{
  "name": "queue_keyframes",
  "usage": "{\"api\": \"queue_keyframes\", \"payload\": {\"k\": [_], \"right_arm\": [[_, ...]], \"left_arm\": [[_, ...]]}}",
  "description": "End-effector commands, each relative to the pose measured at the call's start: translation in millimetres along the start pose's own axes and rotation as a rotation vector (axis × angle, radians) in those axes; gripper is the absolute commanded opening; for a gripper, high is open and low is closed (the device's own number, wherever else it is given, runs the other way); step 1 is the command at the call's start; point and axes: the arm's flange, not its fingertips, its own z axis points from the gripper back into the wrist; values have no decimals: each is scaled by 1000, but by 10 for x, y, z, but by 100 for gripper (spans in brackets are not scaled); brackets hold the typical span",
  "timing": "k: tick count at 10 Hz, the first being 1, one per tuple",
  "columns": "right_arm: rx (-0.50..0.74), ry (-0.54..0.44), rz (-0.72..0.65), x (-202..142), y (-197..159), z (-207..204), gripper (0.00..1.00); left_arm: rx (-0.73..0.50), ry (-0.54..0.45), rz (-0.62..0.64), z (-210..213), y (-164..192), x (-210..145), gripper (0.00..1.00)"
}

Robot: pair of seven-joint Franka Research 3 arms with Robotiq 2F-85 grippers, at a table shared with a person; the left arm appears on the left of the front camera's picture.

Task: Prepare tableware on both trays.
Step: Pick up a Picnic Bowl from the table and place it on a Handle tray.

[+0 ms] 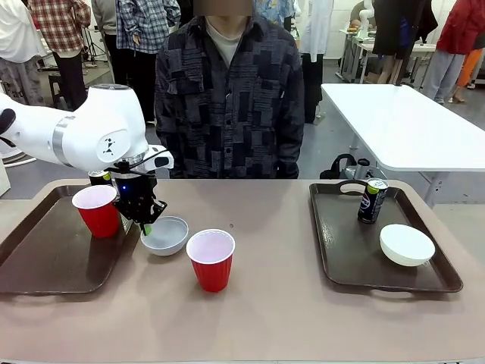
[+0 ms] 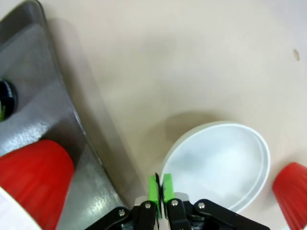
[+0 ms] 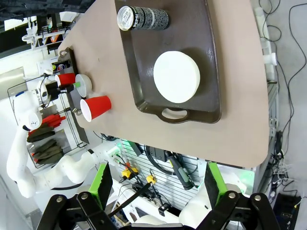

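My left gripper (image 1: 145, 222) is shut on the near-left rim of a small white bowl (image 1: 167, 235) that sits on the table just right of the left tray (image 1: 45, 258). In the left wrist view the green pads (image 2: 153, 189) pinch that bowl's (image 2: 220, 163) rim beside the tray's edge (image 2: 53, 105). A red cup (image 1: 96, 210) and a black can (image 1: 98, 177) stand on the left tray. Another red cup (image 1: 211, 259) stands on the table in the middle. The right tray (image 1: 341, 250) holds a black can (image 1: 372, 200) and a white bowl (image 1: 407, 244). My right gripper (image 3: 158, 187) hangs open high up, clear of the right tray (image 3: 139, 62).
A person in a dark patterned shirt (image 1: 227, 98) stands at the table's far side. A white table (image 1: 402, 121) stands behind on the right. Bare tabletop lies between the two trays and along the front edge.
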Motion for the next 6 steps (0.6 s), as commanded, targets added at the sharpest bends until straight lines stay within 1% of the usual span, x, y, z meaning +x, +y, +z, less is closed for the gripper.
{"api": "queue_keyframes", "payload": {"k": [1,2,4,5,6], "right_arm": [[4,4,11,-15,-13,-8,100],[4,4,11,-15,-13,-8,100],[4,4,11,-15,-13,-8,100],[4,4,11,-15,-13,-8,100],[4,4,11,-15,-13,-8,100]], "left_arm": [[-5,8,55,79,-27,26,0],[-27,23,64,127,-15,19,0],[-59,-5,98,321,33,4,0],[-84,-30,112,518,67,-58,0],[-71,-38,105,739,92,-198,0]]}}
